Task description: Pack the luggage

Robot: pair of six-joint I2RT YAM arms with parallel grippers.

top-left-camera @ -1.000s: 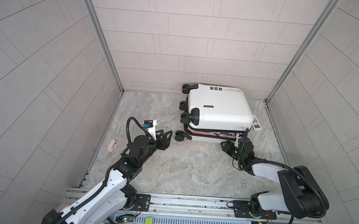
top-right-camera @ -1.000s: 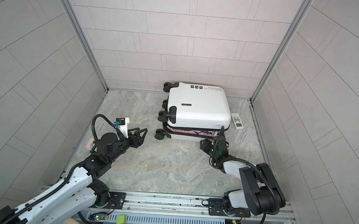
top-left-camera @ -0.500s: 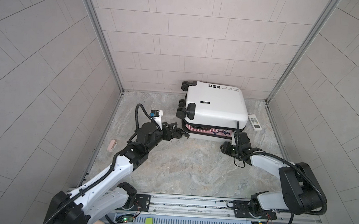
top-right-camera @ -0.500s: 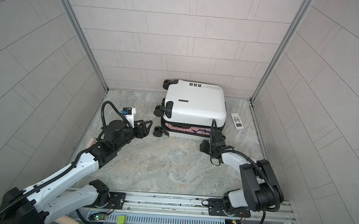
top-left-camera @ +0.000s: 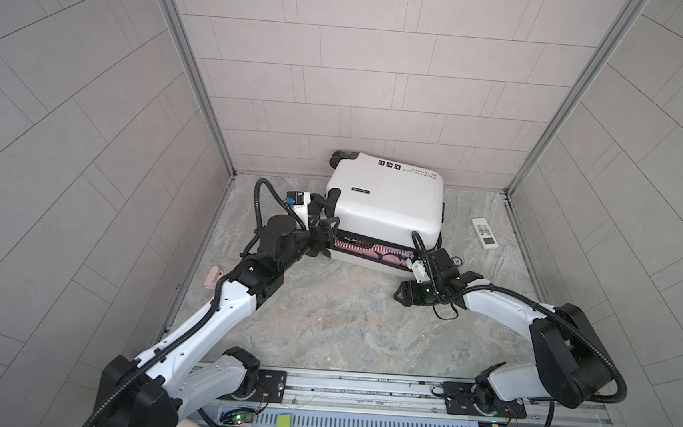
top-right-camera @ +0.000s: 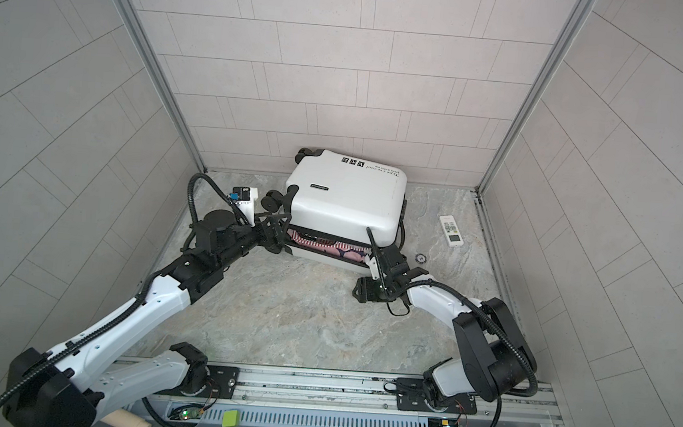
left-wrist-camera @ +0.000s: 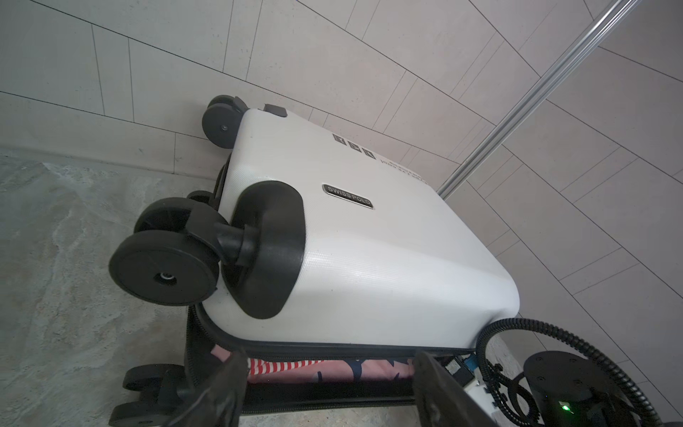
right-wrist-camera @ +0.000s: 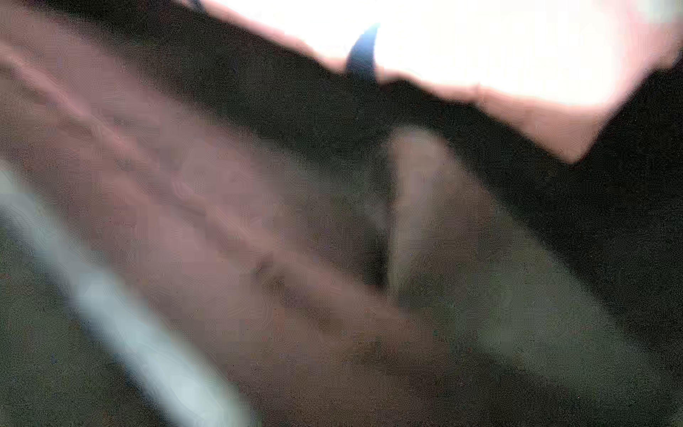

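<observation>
The luggage is a white hard-shell suitcase lying flat against the back wall. Its lid stands slightly ajar. Pink and red-striped clothes show in the gap along its front. My left gripper is at the front left corner by the wheels, open, its fingers wide apart with nothing between them. My right gripper is at the front right corner and is outside the gap. Its fingertips are in front of the suitcase. The right wrist view is a blur of pink fabric and dark lining.
A white remote control lies on the floor right of the suitcase. A small round black disc sits near my right wrist. A small beige object lies by the left wall. Tiled walls close in three sides.
The suitcase has slid left along the rear wall. My left gripper has moved forward to its front left corner. My right gripper has moved left in front of the suitcase.
</observation>
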